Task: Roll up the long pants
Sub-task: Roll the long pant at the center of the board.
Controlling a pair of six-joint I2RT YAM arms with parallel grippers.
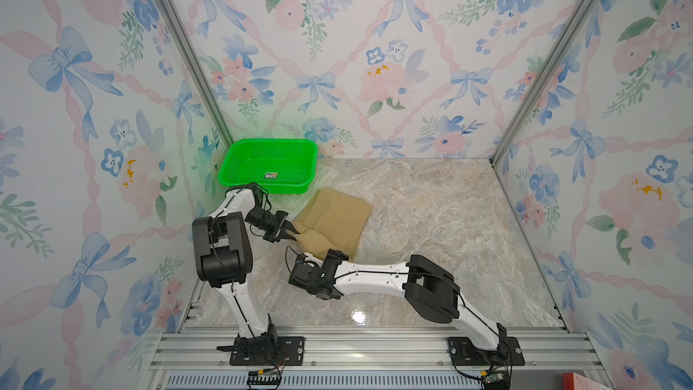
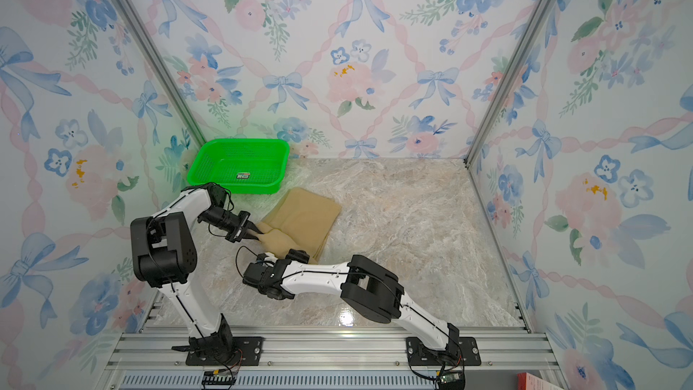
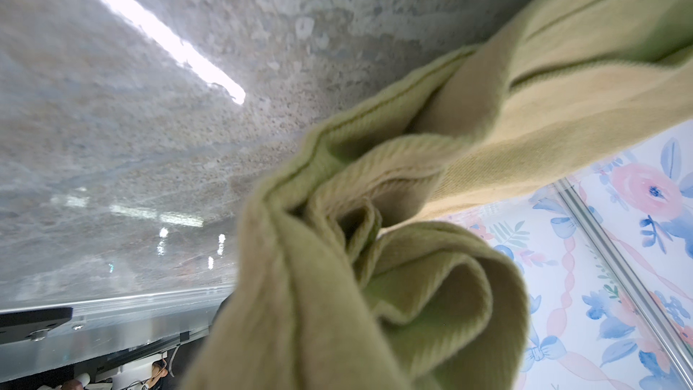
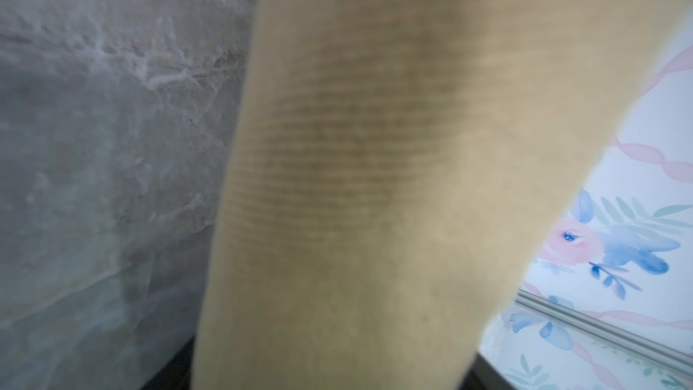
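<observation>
Pinching the near left end of the long pants [image 1: 337, 215] with my left hand [image 1: 291, 235], I have its fingers drawn narrow on a bunched lump of the tan cloth. In both top views the pants [image 2: 305, 215] lie folded flat on the marble table [image 1: 431, 219], left of the middle. Their near edge swells into a thick, rounded fold. Their far corner sits just beside the green basket [image 1: 273, 141], which stands in the far left corner of the table [image 2: 393, 219]; I cannot tell whether the two touch.

My left wrist view shows crumpled layers of the cloth [image 3: 412, 256] with a stitched hem, close to the lens, and the table [image 3: 150, 144] behind them.

My right hand [image 1: 308, 256] reaches in from the right and sits at the near edge of the thick fold, close to my left hand [image 2: 252, 233]. From above my own wrist covers its fingers. My right wrist view shows blurred tan cloth [image 4: 375, 181] between the table [image 4: 93, 144] and the flowered wall. My right hand [image 2: 267, 256] is still wide, but I cannot tell whether it is holding anything.
</observation>
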